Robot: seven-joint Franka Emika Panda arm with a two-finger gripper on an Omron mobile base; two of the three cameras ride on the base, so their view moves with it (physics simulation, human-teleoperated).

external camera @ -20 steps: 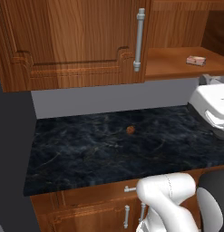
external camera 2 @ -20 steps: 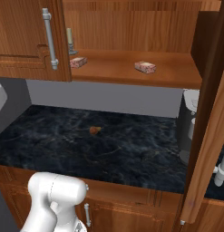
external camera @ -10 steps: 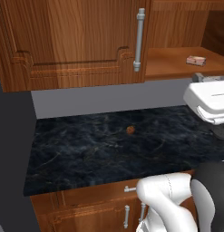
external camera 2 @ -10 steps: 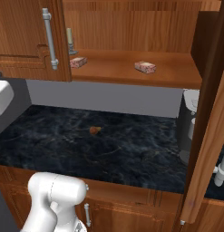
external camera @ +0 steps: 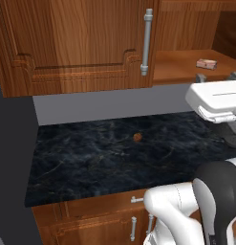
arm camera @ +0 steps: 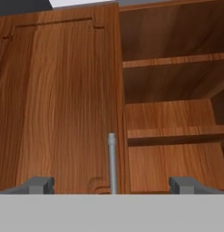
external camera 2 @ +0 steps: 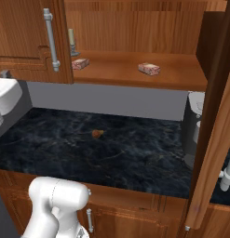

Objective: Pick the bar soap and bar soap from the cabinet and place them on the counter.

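Tool raised, wide before cabinet

You will find nothing to read here: no lettering, label, brand mark, number or sign stands out on anything in these views. The cabinet doors show plain wood grain, the two bar soaps on the shelf carry no legible print at this size, and the black surface shows you pale veins and no writing.
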